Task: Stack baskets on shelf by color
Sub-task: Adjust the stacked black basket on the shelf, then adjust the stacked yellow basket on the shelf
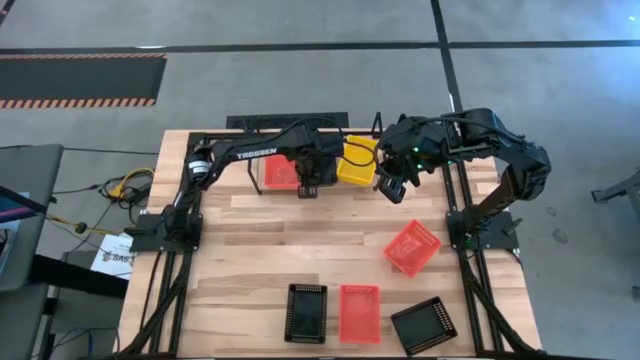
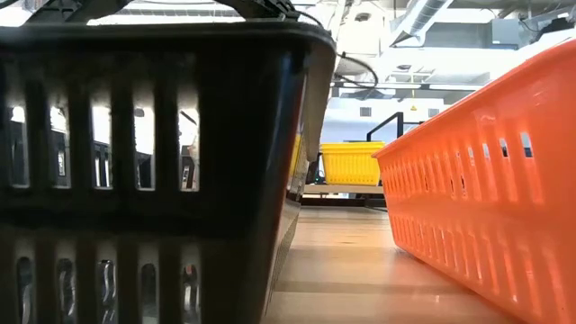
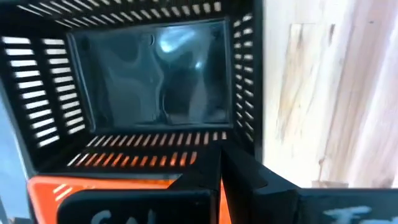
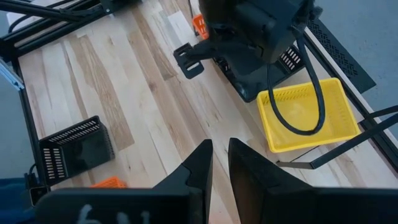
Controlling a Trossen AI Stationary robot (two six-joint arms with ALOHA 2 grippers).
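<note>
Black basket (image 3: 155, 74) is in the left gripper (image 1: 308, 178), at the far edge of the table (image 1: 300, 250), over the shelf (image 4: 329, 152). Jaws are pressed together on the basket's near wall, as far as I can judge from the wrist view. It hangs between the red basket (image 1: 281, 172) and the yellow basket (image 1: 357, 160), just beside both.

Right gripper (image 4: 221, 155) hovers near the yellow basket with a narrow gap between the fingers and nothing in it. It's waiting.

My read is that the step in hand is seating the black one in its own shelf slot. To do it well:
- Level it first. A one-wall pinch probably lets it droop.
- Keep it off the red rim showing right under the near wall, since a mixed stack is wrong.
- Lower it straight down and open the jaws only once the base rests on the tubes.
- Keep the right arm clear. It's close.

The basket is shallow and rectangular, with a glossy solid floor and slotted walls. It's light plastic, so I expect it to slide easily.

Four more sit on the table: a tilted red basket (image 1: 412, 247), then near the front edge a black one (image 1: 306, 312), a red one (image 1: 360, 313) and a skewed black one (image 1: 423, 325).
</note>
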